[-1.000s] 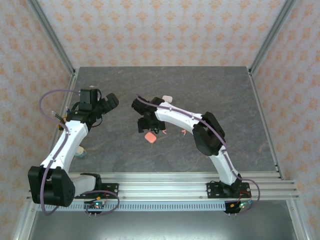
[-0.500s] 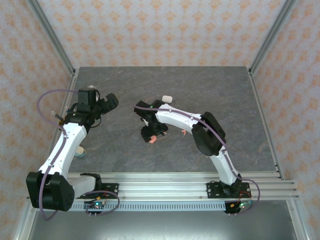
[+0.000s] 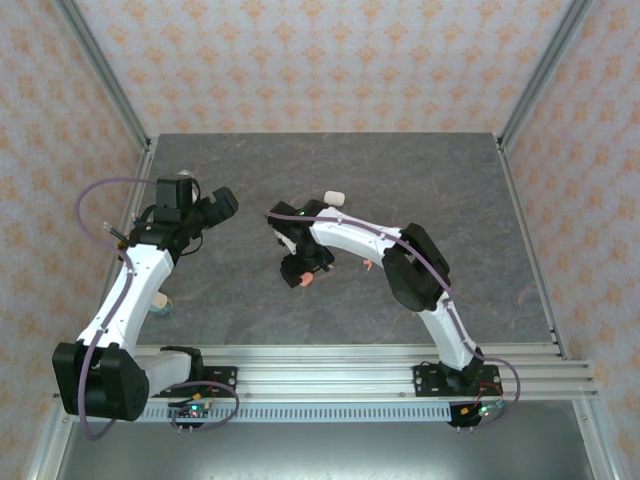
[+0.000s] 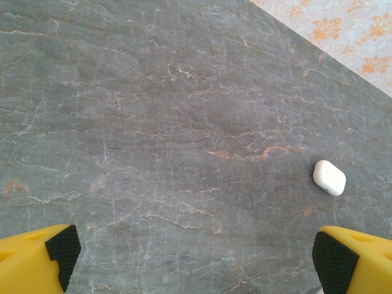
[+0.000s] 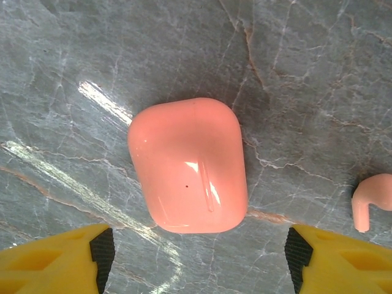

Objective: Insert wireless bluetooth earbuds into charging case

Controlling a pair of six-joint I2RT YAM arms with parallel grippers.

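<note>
On the grey veined stone tabletop (image 5: 318,73), a closed coral-pink rounded plastic charging case (image 5: 188,165) lies flat just ahead of the right arm's fingers (image 5: 101,252), which are yellow with black pads. In the right wrist view its long axis runs nearly 12 to 6 o'clock, leaning a little toward 11 and 5, and a faint straight line follows that axis on the glossy upper face. The right arm's fingers stand apart, one at 7 o'clock and the other at 5 o'clock of the case, with bare stone between each pad and the case's sides, so nothing is gripped. At 3 o'clock of the case, apart from it and cut by the picture's edge, lies a coral-pink hook-shaped plastic earbud (image 5: 370,202). Its rounded head is toward 1 o'clock and its short stem points toward 7 o'clock. From above, the pink case (image 3: 303,280) shows at 6 o'clock of the right wrist, near the tabletop's middle. The earbud (image 3: 368,264) sits at 3 o'clock of it, and a white rounded plastic charging case (image 3: 334,197) lies at 1 o'clock, beyond the arm. The left arm's fingers (image 4: 61,251) are spread wide over bare stone, holding nothing. In the left wrist view the white case (image 4: 329,177) lies closed at 2 o'clock of them, its long axis running 11 to 5 o'clock.
</note>
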